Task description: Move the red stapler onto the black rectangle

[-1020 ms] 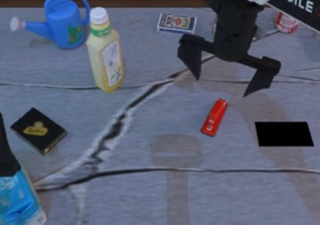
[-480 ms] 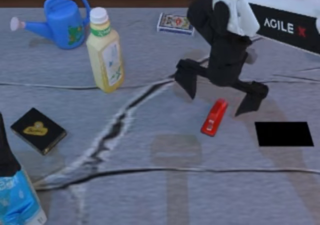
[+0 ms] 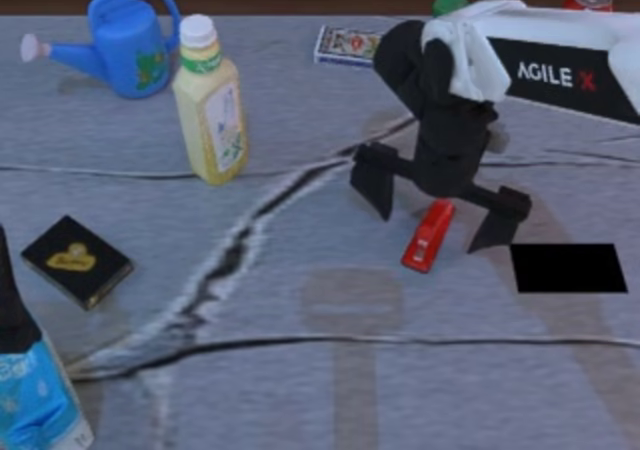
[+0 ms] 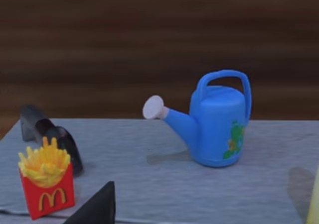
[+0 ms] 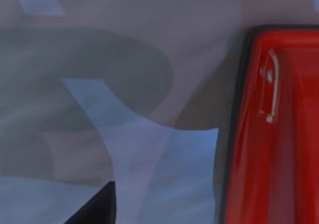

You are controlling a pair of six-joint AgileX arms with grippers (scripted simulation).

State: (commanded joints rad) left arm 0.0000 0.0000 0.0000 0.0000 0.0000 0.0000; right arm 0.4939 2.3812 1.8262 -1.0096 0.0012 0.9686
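Close under our right wrist camera, the red stapler [image 5: 271, 129] showed glossy, with a small metal clip on its top. From above, the red stapler [image 3: 428, 235] lay slanted on the grey table [image 3: 300, 370], left of the black rectangle [image 3: 568, 268] and apart from it. Our right gripper [image 3: 440, 210] hung over its far end with fingers [image 3: 375, 180] spread wide, one on each side, holding nothing.

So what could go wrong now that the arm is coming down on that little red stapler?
The right end effector is open and straddles only the far end of the red stapler, so a grip there might let it swing or slip. The stapler also lies slanted, so the fingers could nudge it. Carried badly, it could miss the black rectangle.
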